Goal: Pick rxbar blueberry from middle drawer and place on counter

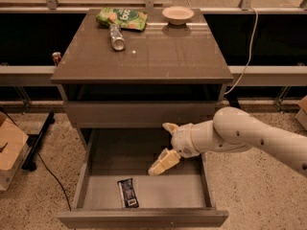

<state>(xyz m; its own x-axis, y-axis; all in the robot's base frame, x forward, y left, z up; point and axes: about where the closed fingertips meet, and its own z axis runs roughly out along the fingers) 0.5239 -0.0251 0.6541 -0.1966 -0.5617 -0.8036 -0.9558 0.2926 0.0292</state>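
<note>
The rxbar blueberry (128, 192), a dark flat bar with a white patch at its near end, lies on the floor of the open middle drawer (82, 182), near the front left. My gripper (159, 148) hangs open over the drawer's middle. It is empty, above and to the right of the bar. One cream finger (162, 163) points down-left into the drawer and the other (169, 127) points left. The arm reaches in from the right. The counter (158, 56) is the glossy grey-brown top of the cabinet.
On the counter's far side lie a green snack bag (121, 18), a tipped can (116, 36) and a shallow bowl (178, 14). A shut drawer front (139, 113) sits above the open drawer. A cardboard box (7, 147) and a black cable lie on the floor at left.
</note>
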